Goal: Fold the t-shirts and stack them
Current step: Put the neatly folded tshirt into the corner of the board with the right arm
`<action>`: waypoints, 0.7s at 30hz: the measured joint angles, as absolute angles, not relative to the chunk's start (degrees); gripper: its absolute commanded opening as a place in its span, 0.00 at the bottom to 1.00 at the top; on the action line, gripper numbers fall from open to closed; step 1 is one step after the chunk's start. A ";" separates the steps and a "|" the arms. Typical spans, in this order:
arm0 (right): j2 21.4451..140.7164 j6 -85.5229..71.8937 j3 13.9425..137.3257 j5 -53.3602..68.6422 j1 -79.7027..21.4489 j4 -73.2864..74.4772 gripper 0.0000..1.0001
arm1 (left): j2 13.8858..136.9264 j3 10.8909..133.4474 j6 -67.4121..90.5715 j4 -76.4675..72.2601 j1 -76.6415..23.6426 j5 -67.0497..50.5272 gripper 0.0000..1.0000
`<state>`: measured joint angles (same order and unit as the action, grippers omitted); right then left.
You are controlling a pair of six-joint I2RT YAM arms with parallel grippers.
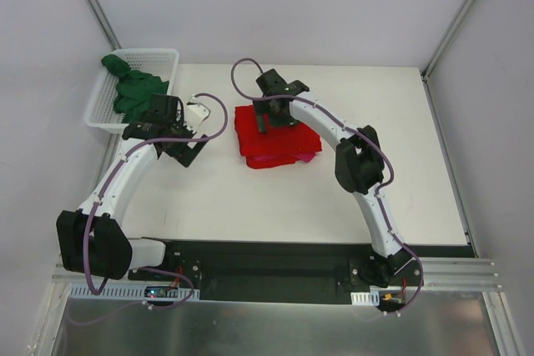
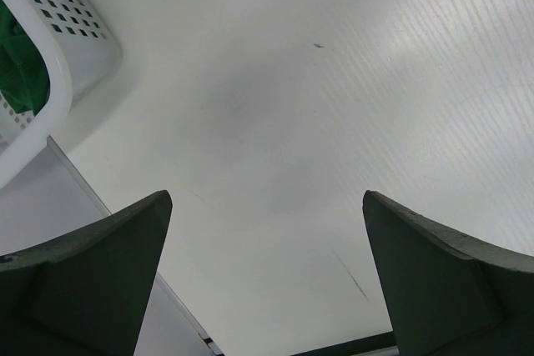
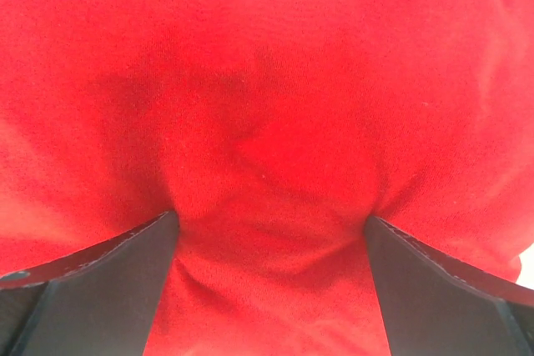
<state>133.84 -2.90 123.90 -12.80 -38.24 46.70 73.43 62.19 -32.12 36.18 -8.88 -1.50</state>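
Stack: red tee (image 1: 275, 141) folded on pink tee (image 1: 307, 157), right of basket (image 1: 154, 55).
Green tee (image 1: 133, 91): in basket, unfolded.
Right gripper (image 3: 271, 231): wide, pressed into red tee.
Left gripper (image 2: 267, 204): wide, empty.

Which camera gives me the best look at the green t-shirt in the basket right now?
Top external. It shows the green t-shirt crumpled in the white basket at the far left of the table. Left wrist catches only a green sliver behind the basket wall; right wrist shows only the red and pink t-shirts.
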 measured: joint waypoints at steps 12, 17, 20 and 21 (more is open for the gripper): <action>131.09 1.06 115.48 -9.04 -35.29 42.06 0.96 | 73.47 62.19 -32.18 36.32 -8.88 -2.26 0.99; 127.09 3.25 109.30 -8.69 -31.70 41.91 0.96 | 73.97 62.33 -32.18 36.34 -8.88 -2.76 0.99; 125.58 4.49 107.28 -8.80 -29.89 42.41 0.96 | 74.72 62.81 -32.18 36.36 -8.88 -2.83 0.99; 125.08 4.93 106.61 -8.82 -29.41 42.48 0.96 | 75.02 63.09 -32.21 36.38 -8.88 -2.83 0.99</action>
